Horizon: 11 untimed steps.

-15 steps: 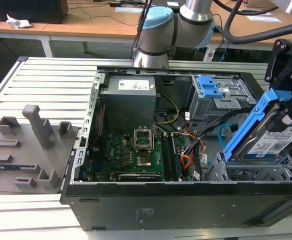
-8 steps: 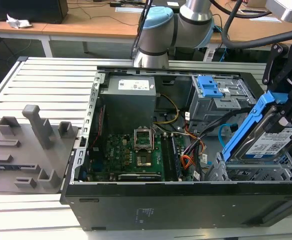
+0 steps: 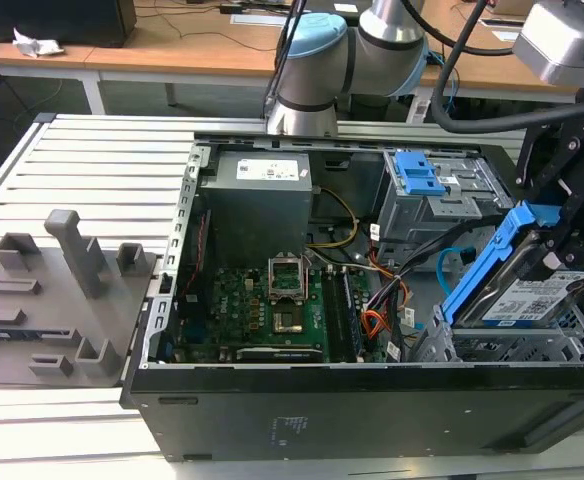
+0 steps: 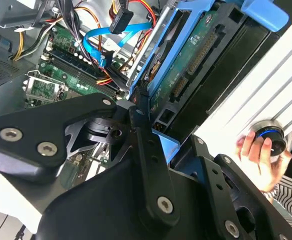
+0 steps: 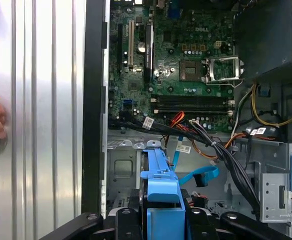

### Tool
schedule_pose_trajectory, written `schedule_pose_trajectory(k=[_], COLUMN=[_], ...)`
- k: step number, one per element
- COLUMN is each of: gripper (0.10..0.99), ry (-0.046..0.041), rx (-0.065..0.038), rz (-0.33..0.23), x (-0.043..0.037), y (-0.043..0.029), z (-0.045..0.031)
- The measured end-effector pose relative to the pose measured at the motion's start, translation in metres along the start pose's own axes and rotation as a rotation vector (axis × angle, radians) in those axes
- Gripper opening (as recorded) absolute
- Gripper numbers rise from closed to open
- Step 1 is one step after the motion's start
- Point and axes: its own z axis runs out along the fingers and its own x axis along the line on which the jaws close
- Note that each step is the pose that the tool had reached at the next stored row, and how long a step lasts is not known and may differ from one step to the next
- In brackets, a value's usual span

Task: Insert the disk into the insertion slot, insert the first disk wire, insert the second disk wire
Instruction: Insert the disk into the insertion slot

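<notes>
With the disk (image 3: pixel 525 298) tilted over the slot (image 3: pixel 512 347) in the exterior view, the gripper (image 3: pixel 560 248) is half open around its raised end.

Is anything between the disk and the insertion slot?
Nothing visible blocks it: the disk tilts with its lower end at the insertion slot. The second disk wire loops just beside it.

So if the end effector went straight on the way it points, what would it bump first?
Probably the slot. The end effector is around the disk tilted just above that cage, so the disk's low edge would likely touch the cage first. Depth is hard to judge here.
</notes>
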Motion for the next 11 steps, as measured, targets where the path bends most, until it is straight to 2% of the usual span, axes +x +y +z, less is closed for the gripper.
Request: schedule_pose_trajectory(k=[11], gripper=[0.365], ry=[0.0], rx=[0.0], rz=[0.0], x=[0.0003], y=[-0.0007], z=[0.0155])
